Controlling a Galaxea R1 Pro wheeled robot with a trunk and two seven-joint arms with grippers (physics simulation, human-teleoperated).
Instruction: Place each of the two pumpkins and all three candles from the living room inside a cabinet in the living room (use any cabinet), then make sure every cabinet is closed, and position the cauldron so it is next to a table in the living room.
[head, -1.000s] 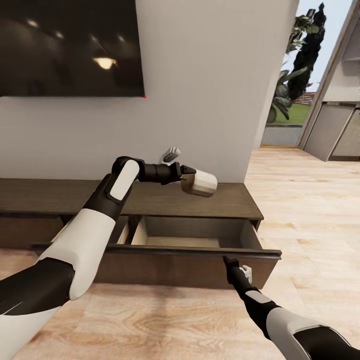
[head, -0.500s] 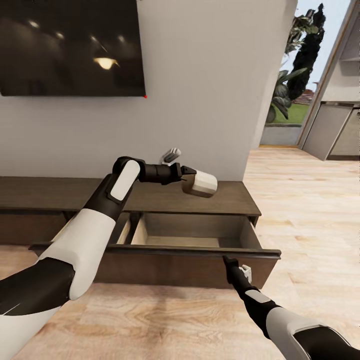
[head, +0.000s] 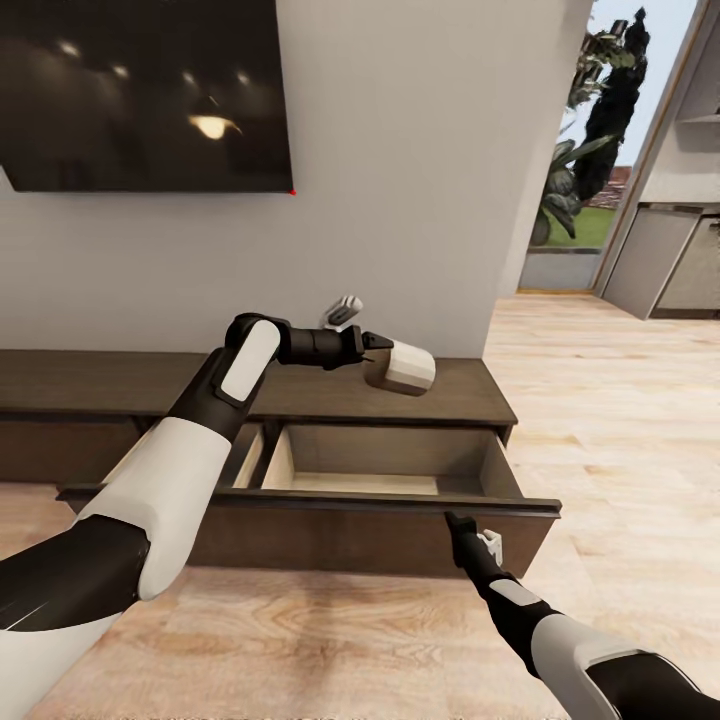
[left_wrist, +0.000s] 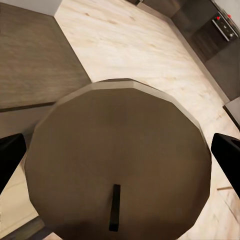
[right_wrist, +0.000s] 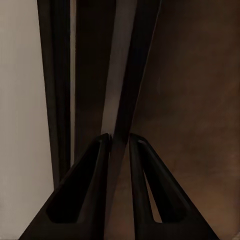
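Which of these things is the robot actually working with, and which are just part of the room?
Working with: candle in left claw; open cabinet drawer, its front edge pinched by right claw.

Just part of the room: TV, plant, wooden floor.

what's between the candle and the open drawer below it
Nothing but air, going by the head view: the candle, held in the left claw, hangs over the cabinet top's front edge, and the drawer interior below looks bare.

Dark brown cabinet on pale wood floor, drawer pulled open
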